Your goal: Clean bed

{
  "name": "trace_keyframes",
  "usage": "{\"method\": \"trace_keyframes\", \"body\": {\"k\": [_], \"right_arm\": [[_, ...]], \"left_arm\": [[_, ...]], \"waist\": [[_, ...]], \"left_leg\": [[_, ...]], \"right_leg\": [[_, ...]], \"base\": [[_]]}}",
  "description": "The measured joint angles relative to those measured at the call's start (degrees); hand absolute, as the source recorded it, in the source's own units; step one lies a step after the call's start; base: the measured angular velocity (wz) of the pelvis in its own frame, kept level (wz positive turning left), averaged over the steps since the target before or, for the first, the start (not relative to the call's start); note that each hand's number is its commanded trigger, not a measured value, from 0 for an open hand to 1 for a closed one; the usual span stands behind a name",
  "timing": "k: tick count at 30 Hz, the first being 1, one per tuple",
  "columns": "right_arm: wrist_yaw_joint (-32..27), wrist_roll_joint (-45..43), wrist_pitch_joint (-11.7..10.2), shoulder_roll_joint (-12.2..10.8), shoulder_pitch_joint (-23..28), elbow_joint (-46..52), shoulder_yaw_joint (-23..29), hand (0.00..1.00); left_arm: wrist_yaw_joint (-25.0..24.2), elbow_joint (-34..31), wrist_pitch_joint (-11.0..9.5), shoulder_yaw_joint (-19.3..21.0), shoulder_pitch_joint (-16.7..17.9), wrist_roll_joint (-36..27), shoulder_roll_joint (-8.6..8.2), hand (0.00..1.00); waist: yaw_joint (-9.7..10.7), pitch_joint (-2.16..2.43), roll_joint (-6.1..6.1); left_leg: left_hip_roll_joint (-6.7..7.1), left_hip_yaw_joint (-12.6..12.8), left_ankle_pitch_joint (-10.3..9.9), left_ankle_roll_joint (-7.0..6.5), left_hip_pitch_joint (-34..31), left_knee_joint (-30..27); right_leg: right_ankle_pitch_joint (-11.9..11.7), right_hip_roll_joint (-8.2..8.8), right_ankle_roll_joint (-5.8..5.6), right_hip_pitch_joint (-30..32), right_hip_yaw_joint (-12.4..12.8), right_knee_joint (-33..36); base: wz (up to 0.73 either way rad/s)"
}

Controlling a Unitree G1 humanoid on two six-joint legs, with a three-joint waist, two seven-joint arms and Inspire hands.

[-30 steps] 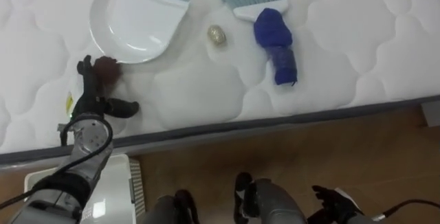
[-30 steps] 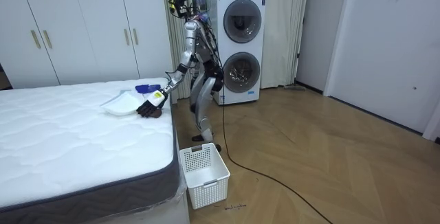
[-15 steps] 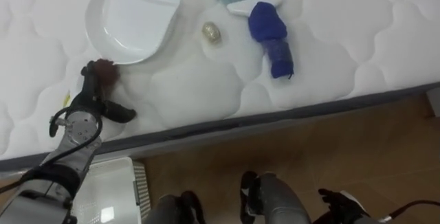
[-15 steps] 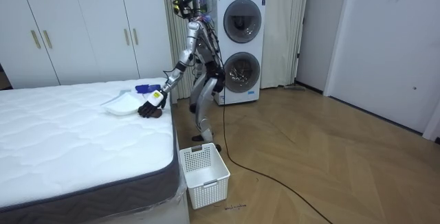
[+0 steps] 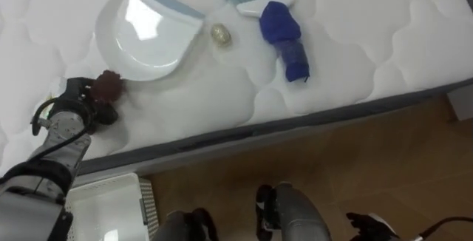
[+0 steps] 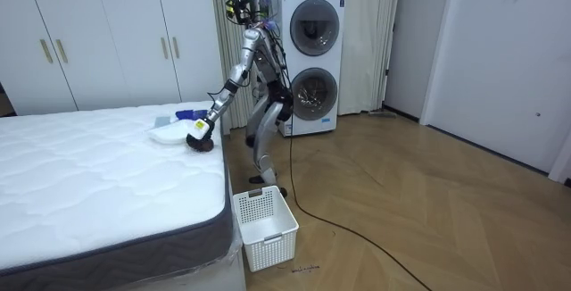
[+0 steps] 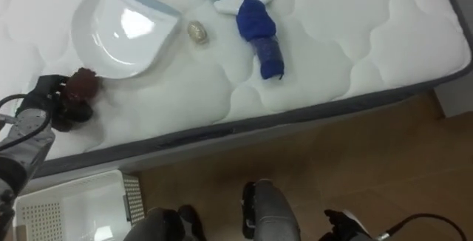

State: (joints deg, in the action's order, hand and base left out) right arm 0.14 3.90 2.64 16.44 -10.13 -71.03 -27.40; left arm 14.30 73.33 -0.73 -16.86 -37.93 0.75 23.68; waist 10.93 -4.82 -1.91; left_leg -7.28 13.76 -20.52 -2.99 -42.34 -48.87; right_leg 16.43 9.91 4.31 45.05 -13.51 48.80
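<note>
Both eye views look steeply down from the robot's head, close over the white quilted mattress in the upper frame, with wooden floor below. The room view stands well off, facing the stacked white washing machines at upper centre. All three views share the mattress edge with the white plastic dustpan.

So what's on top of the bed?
A white dustpan, a blue-handled brush, a small gold ball, and a dark red lump that the left hand grips. Its fingers hide part of the lump.
</note>
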Motion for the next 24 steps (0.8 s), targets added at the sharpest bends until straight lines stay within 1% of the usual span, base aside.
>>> {"method": "trace_keyframes", "body": {"k": [3,6,7,9,11,13,15,21,24], "right_arm": [[0.0,-0.1,0.0,-0.1,0.1,-0.1,0.0,0.00],[0.0,0.1,0.1,-0.1,0.2,-0.1,0.0,0.00],[0.0,0.2,0.4,-0.1,0.3,0.0,-0.1,0.00],[-0.2,0.3,1.2,-0.1,0.4,0.0,-0.1,0.00],[-0.3,0.3,1.2,-0.1,0.7,-0.1,0.0,0.00],[-0.3,0.3,1.2,-0.2,1.0,-0.2,0.0,0.00],[-0.3,0.4,1.2,-0.2,1.1,-0.1,0.0,0.00],[-0.9,0.6,1.2,-0.4,1.8,-0.1,0.6,0.00],[-2.3,1.6,1.0,-0.5,2.1,0.0,1.2,0.00]], "left_arm": [[-0.4,0.0,0.3,0.3,0.0,-0.9,-0.32,1.00],[-1.1,0.4,1.3,0.3,0.1,-1.3,-0.44,1.00],[-1.4,0.4,1.7,0.1,0.3,-1.3,-0.58,1.00],[-1.4,0.8,1.8,0.0,0.3,-1.3,-0.87,1.00],[-1.4,1.1,1.7,0.3,0.3,-1.4,-0.94,1.00],[-1.3,1.5,1.7,0.4,0.8,-1.3,-0.96,1.00],[-1.1,1.9,1.8,0.4,1.3,-1.3,-0.96,1.00],[-0.5,2.0,1.9,1.2,1.8,-1.2,-1.02,1.00],[1.1,1.9,1.2,1.6,3.1,-1.2,-1.02,1.00]], "waist": [[0.0,0.01,0.02],[0.0,0.02,0.04],[0.0,0.03,0.04],[-0.1,0.04,0.02],[-0.2,0.30,0.05],[-0.2,1.06,0.02],[-0.2,1.25,0.09],[-0.4,1.29,0.11],[-0.5,1.29,0.12]], "left_leg": [[-0.03,0.0,-0.2,-0.13,0.0,-0.3],[-0.09,-0.1,-0.2,-0.15,-0.1,-0.5],[-0.13,-0.1,-0.2,-0.15,-0.1,-0.6],[-0.23,-0.1,-0.2,-0.15,-0.1,-0.6],[-0.39,0.0,-0.2,-0.14,-0.2,-0.6],[-0.69,0.1,-0.3,-0.04,-0.3,-0.6],[-0.96,0.2,-0.3,0.05,-0.2,-0.7],[-1.04,0.3,-0.3,0.14,0.0,-0.7],[-1.15,0.6,-0.3,0.22,0.2,-0.7]], "right_leg": [[0.0,-0.01,-0.10,0.0,0.1,0.1],[0.0,-0.08,-0.20,0.0,0.2,0.2],[0.0,-0.11,-0.21,0.0,0.1,0.2],[-0.1,-0.17,-0.22,0.0,0.1,0.2],[-0.1,-0.35,-0.20,0.0,0.1,0.0],[-0.2,-0.64,-0.13,0.0,0.1,-0.2],[-0.3,-0.91,-0.01,0.0,0.1,-0.3],[-0.3,-1.00,0.06,0.0,0.3,-0.2],[-0.3,-1.16,0.07,0.1,0.7,-0.1]], "base": [[0.00],[0.00],[0.00],[0.00],[0.00],[-0.04],[-0.06],[-0.01],[-0.06]]}}
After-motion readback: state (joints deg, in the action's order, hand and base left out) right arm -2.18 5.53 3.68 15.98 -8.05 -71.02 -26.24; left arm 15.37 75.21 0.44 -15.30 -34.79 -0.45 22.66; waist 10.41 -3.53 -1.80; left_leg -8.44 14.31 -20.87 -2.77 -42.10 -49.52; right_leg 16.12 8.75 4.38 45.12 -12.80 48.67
